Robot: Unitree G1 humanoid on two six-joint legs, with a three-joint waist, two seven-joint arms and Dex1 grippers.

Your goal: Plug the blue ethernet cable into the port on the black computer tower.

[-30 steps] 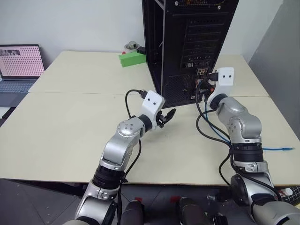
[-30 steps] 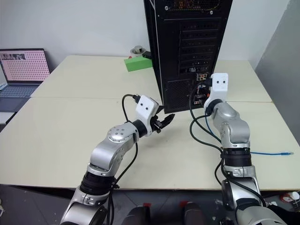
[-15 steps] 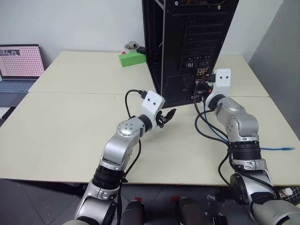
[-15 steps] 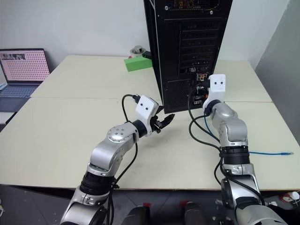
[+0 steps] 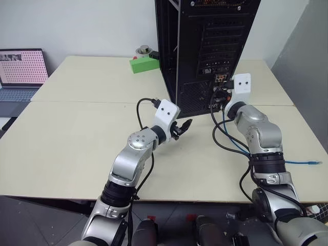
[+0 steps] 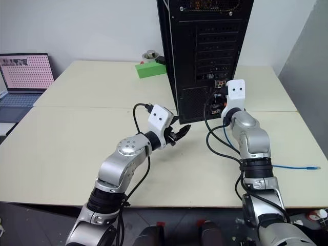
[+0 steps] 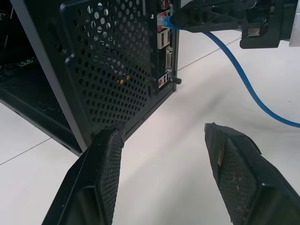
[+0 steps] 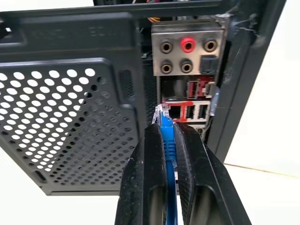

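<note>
Blue ethernet cable [image 8: 167, 136] pinched before tower [image 8: 70, 93] port.

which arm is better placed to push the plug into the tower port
The right. Its gripper is shut on the blue ethernet cable, plug tip just short of the port strip on the black computer tower. The left gripper hangs open and empty beside the tower's corner.

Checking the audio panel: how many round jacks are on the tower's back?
5 on the tower: three in the top row, the middle one red, two below. Others may be hidden.
</note>
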